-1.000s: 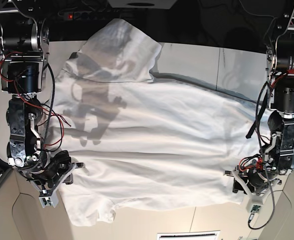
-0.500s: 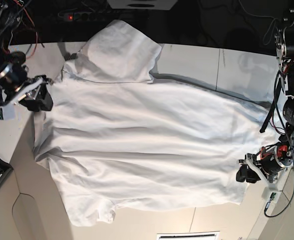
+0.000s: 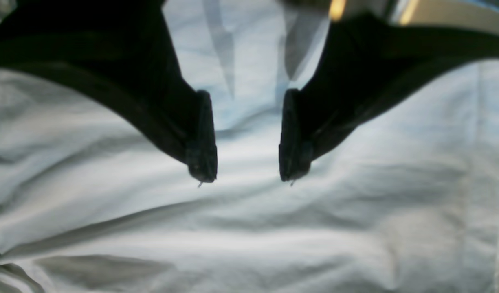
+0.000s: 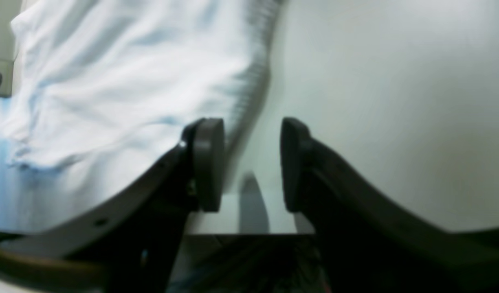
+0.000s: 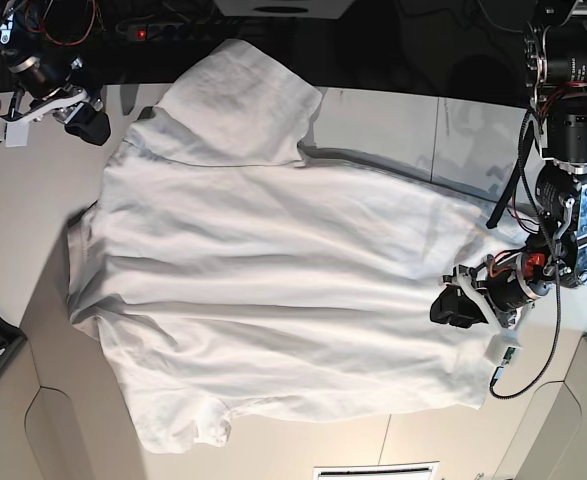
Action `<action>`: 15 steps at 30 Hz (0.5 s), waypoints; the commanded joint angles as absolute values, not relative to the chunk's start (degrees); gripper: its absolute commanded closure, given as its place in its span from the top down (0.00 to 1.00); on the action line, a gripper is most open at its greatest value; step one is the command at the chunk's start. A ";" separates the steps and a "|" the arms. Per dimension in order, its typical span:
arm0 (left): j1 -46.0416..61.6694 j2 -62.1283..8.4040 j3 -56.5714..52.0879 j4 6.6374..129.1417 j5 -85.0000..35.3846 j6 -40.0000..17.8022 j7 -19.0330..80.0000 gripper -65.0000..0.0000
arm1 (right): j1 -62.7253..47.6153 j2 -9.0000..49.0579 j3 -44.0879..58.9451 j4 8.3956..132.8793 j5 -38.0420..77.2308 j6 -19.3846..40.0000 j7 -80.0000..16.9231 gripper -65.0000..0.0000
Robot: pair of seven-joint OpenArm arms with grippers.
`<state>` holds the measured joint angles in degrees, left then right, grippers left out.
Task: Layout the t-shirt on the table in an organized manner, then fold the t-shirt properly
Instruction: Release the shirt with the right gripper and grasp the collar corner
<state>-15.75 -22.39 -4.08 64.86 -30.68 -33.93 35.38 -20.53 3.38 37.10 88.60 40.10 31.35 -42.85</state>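
white cotton covers most of the tabletop (image 5: 393,125) — the t-shirt (image 5: 273,270) lies spread nearly flat across the middle, reaching from the left edge almost to the right one, with one sleeve lying out toward the far side and the other at the near left corner. it looks laid out rather than folded, so my reading is that the layout step is about done and no fold has begun.

the left tool (image 5: 456,308) hovers over the right-hand part of the shirt, and in its wrist view (image 3: 247,179) the jaws stand moderately apart with bare cloth showing between them, nothing pinched. that position seems chosen for picking up this side of the shirt. the right tool (image 5: 81,118) sits off at the far left corner, beside the shirt's edge; its wrist view (image 4: 251,162) shows a clear gap between the pads with only tabletop behind — it holds nothing either.

the cloth is plain, soft and creased, with long shallow wrinkles running left to right and a slightly bunched near-left corner.
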 commanded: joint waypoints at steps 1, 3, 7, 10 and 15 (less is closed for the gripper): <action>-17.06 -23.33 -4.43 65.82 -31.48 -34.35 34.17 0.44 | -19.42 4.05 37.32 87.88 39.24 31.73 -42.83 0.36; -16.95 -23.35 -4.43 65.82 -31.48 -34.37 34.17 0.44 | -17.91 4.10 36.77 84.58 37.30 31.73 -43.53 0.36; -16.97 -23.33 -4.43 65.84 -31.53 -34.37 34.11 0.44 | -16.80 4.03 33.63 80.27 40.38 31.73 -43.53 0.36; -16.95 -23.33 -4.43 65.82 -31.51 -34.37 34.11 0.44 | -16.73 3.92 29.43 79.81 41.12 31.73 -43.77 0.36; -16.97 -23.33 -4.43 65.84 -31.51 -34.37 34.11 0.44 | -16.71 3.92 22.87 79.81 41.08 31.73 -43.94 0.36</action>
